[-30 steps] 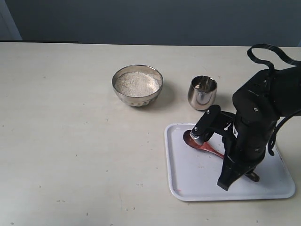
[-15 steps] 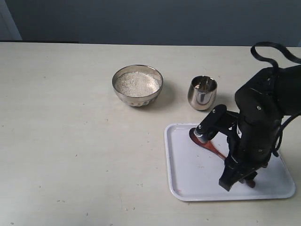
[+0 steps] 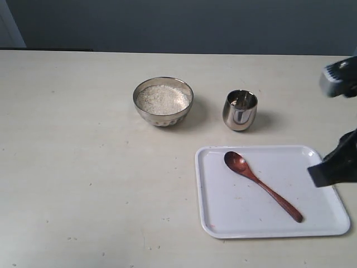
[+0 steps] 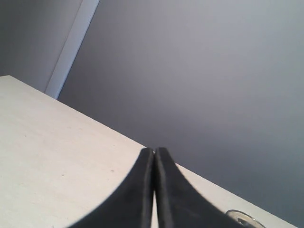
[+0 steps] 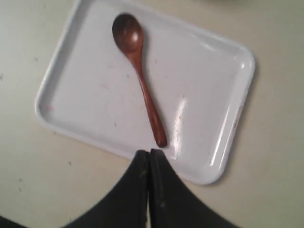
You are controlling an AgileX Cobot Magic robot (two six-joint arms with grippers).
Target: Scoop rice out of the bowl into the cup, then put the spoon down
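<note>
Half a second ago your right arm point(image 3: 334, 167) stood over the tray point(image 3: 234, 215) and covered part of the spoon point(image 3: 262, 184). It has since pulled off past the tray's right edge. The spoon now lies uncovered and flat on the tray, with its oval end toward the corner nearest the cup point(image 3: 240, 111) and its handle running diagonally across.

In the exterior view you see little of that arm, only two dark, blurred pieces cut off beside the tray. The right wrist view shows the right tool point(image 5: 148, 152) above the tray's rim, its fingers pressed together with nothing between them, clear of the spoon's handle tip. The left tool point(image 4: 154, 151) is out of the exterior view. In its own camera its fingers are also pressed together and empty. Beside them a sliver of steel rim point(image 4: 242, 218) is cut off, and you cannot tell whether it belongs to the cup or the bowl point(image 3: 163, 117).

The cup stands just behind the tray, toward the wall point(image 3: 195, 22). Reflections keep you from making out its contents. The bowl, heaped with rice point(image 3: 163, 99), sits farther from the tray, off the same corner.

The bench point(image 3: 83, 167) is cream and flecked with small marks. The tray is white with faint reddish smudges. The wall behind is dull grey-blue, with a pale strip point(image 3: 8, 22) at one end.
</note>
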